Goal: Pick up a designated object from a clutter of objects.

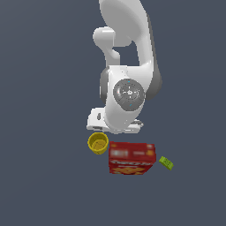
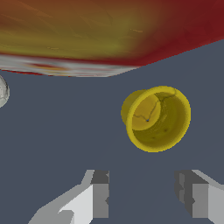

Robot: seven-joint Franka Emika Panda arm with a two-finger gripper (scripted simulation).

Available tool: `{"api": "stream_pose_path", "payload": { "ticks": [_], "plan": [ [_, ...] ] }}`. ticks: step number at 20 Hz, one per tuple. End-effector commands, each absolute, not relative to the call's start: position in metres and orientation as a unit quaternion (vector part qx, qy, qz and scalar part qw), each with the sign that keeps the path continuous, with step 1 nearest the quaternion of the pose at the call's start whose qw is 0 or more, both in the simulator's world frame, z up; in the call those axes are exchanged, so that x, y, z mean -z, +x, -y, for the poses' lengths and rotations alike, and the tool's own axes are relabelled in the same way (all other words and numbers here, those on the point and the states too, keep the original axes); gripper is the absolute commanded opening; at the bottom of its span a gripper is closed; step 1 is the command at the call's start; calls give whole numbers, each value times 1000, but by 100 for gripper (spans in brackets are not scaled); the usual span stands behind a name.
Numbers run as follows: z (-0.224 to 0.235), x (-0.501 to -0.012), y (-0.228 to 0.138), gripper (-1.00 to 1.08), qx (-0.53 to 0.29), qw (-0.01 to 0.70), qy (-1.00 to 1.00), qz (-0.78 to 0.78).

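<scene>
While the gripper [image 2: 142, 199] is held open above the cup [image 2: 156, 118], it should be centred, avoiding the box [image 2: 109, 30].

Red printed box [image 1: 132, 158]: print blurred, no legible text anywhere.

We are viewing the white arm [image 1: 128, 48] from above in the exterior view, its links folding down to the wrist with the round grey flange [image 1: 128, 94] facing the camera. In the wrist view we are seeing the gripper [image 2: 142, 199] with its two grey fingers [image 2: 99, 197] standing well apart, nothing lying between them.
</scene>
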State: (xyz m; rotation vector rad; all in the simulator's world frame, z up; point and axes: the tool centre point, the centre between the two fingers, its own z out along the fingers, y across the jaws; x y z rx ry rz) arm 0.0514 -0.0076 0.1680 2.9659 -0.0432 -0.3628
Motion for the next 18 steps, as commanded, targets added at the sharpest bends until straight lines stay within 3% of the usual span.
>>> {"api": "stream_pose_path", "payload": {
  "ticks": [1,10,18],
  "plan": [
    [11,-150,56,28,133,90,987,17],
    [20,-108,63,28,158,122,980,23],
    [21,-100,63,28,162,127,978,23]
  ]
}}
